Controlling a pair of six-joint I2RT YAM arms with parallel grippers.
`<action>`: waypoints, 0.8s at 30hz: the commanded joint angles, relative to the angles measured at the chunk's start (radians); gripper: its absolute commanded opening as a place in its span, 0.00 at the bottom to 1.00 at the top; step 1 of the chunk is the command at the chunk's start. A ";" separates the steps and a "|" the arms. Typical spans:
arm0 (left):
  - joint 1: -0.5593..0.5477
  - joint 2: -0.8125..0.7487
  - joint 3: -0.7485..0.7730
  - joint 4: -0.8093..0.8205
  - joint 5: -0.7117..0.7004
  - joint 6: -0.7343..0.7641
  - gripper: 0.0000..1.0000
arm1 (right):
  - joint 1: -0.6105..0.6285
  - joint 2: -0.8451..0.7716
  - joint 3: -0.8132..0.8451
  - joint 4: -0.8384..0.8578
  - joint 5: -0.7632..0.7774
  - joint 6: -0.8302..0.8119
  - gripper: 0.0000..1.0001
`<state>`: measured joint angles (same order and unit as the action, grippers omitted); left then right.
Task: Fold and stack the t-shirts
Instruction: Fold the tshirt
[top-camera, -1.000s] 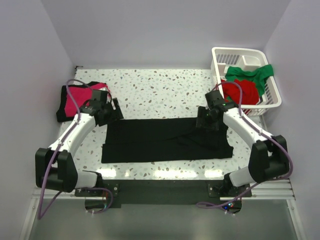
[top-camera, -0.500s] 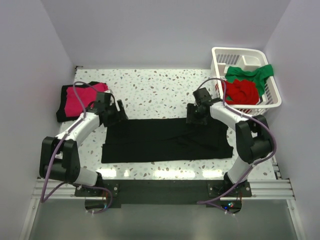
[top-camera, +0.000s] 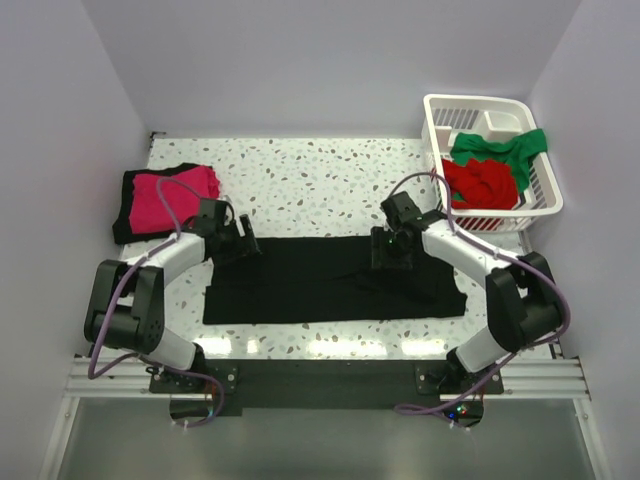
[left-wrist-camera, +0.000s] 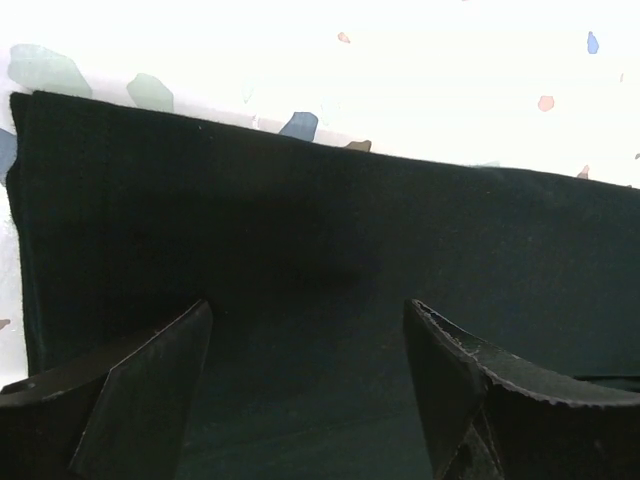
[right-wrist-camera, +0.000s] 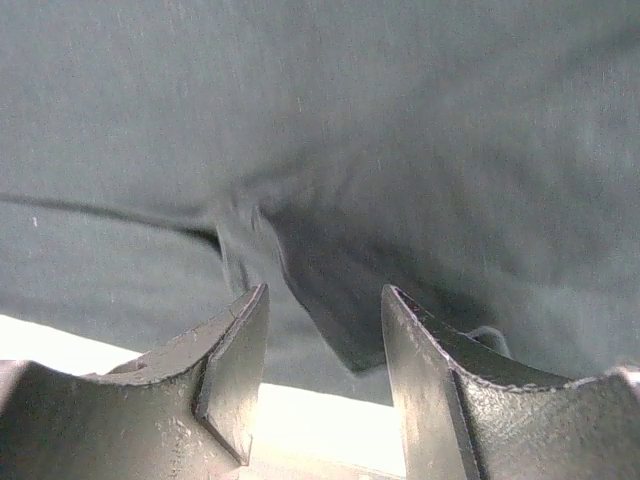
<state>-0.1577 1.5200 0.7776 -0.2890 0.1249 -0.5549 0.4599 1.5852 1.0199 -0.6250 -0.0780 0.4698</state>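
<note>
On the counter (top-camera: 320, 180), centre: black t-shirt (top-camera: 335, 285) spread flat, long side running left to right.
Left gripper (left-wrist-camera: 305, 330): right down over the shirt's far left corner, jaws wide apart, nothing in them.
Right gripper (right-wrist-camera: 325, 310): low over the shirt's right half, jaws partly open around a raised wrinkle of cloth. Gripping it? Cannot tell.
Far left: pink t-shirt (top-camera: 170, 198), folded.
Basket (top-camera: 475, 99): red t-shirt (top-camera: 480, 183) and green t-shirt (top-camera: 500, 148) inside.

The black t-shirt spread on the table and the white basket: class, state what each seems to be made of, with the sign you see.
The black t-shirt looks like soft matt knit cloth, perhaps cotton: it creases, and the left wrist view shows fine ribbing. The basket looks like rigid moulded plastic, white, slightly glossy: slatted walls, smooth rim.
</note>
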 joint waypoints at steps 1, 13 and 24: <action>-0.003 -0.004 -0.060 0.027 0.015 -0.013 0.83 | 0.010 -0.088 -0.035 -0.085 -0.038 0.030 0.52; -0.003 -0.018 -0.021 0.007 -0.014 0.012 0.84 | 0.062 -0.050 -0.041 -0.088 -0.307 -0.023 0.53; -0.048 0.110 0.052 0.142 0.085 -0.063 0.84 | 0.039 -0.047 0.134 -0.196 0.038 0.029 0.60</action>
<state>-0.1997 1.5772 0.8341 -0.2203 0.1467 -0.5690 0.5159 1.5356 1.1236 -0.7944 -0.1780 0.4736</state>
